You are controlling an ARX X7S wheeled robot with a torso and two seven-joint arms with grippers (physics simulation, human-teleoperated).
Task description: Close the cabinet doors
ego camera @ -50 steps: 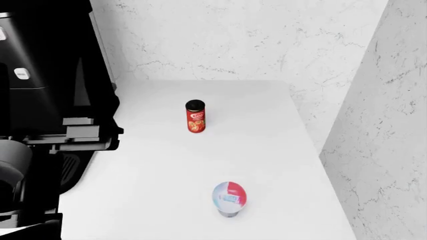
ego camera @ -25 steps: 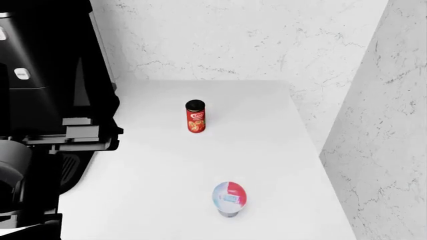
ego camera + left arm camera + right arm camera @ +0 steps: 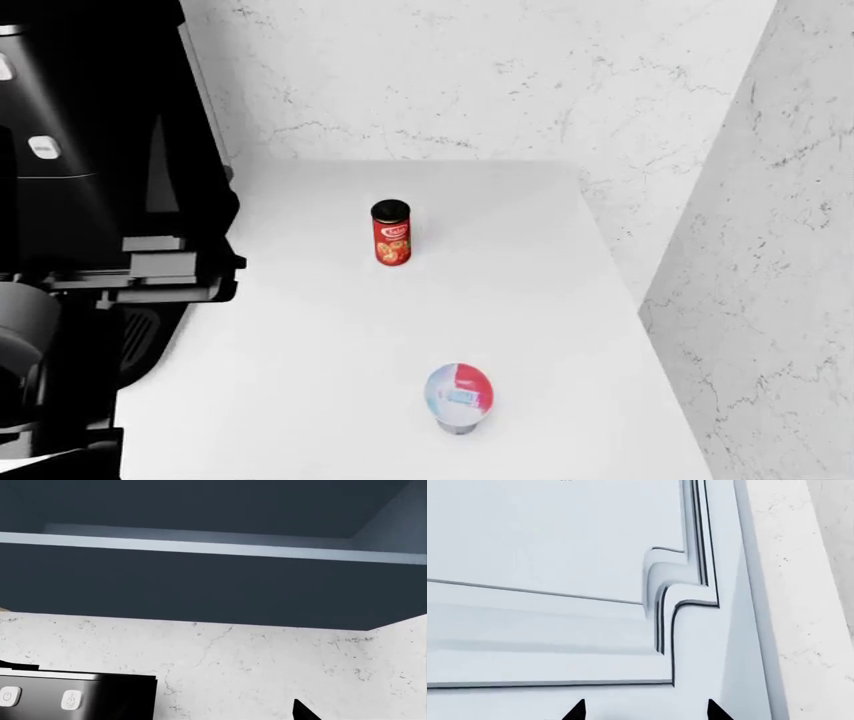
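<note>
Viewing from the left wrist: dark open cabinet (image 3: 200, 587) interior with a pale shelf (image 3: 213, 547) edge running across; marbled wall (image 3: 253, 665) beneath it; black appliance (image 3: 73, 695) with two round buttons against that wall.
Left end effector: only one dark fingertip (image 3: 303, 711) shows at the frame edge, beside the wall below the cabinet; cannot tell whether spread or pressed together.
Head view: white desk (image 3: 307, 330) in a marbled corner; red can (image 3: 390, 233) with black lid standing upright near the desk's middle; cup (image 3: 458, 397) with red-and-blue foil lid well apart from the can, toward the robot; black appliance (image 3: 107, 170) at the desk's left side.
Cabinet in head view: not seen; only the left end effector seen.
Right wrist view: pale panelled cabinet door (image 3: 560, 580) with stepped moulding fills the frame, marbled wall (image 3: 807, 590) beside its edge.
Right end effector (image 3: 644, 711): two dark fingertips spread apart, pinching nothing, close to the door face.
</note>
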